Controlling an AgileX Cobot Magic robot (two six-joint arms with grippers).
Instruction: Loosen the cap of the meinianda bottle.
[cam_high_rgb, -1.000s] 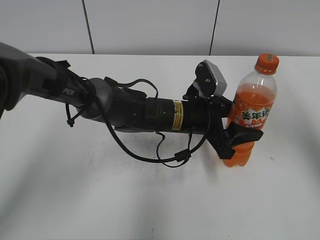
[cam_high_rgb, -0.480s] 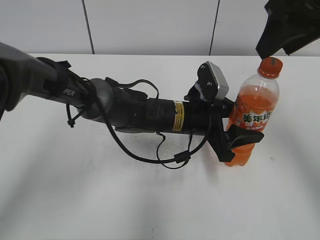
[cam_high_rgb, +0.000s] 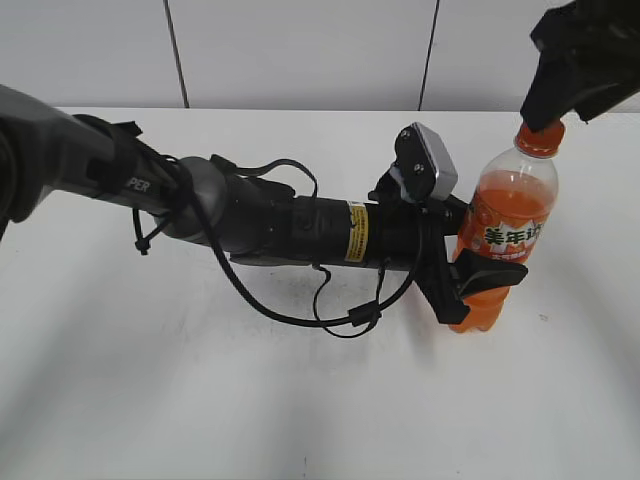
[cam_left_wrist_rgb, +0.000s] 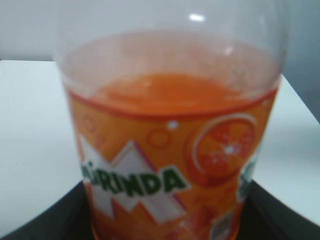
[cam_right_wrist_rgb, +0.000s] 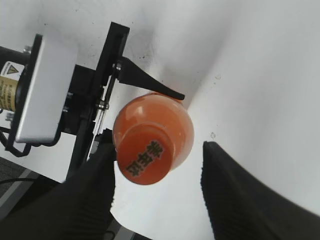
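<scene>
The meinianda bottle of orange soda stands upright at the right of the white table. My left gripper is shut on its lower body; in the left wrist view the label fills the frame between the black jaws. The orange cap is partly covered by my right gripper, which hangs just above it. In the right wrist view the cap shows from above between the open jaws, close to the left finger and apart from the right one.
The left arm lies across the middle of the table with a looping black cable. A grey panelled wall stands behind the table's far edge.
My right gripper has come down from the top right and now overlaps the cap. The bottle and left arm have hardly moved.
</scene>
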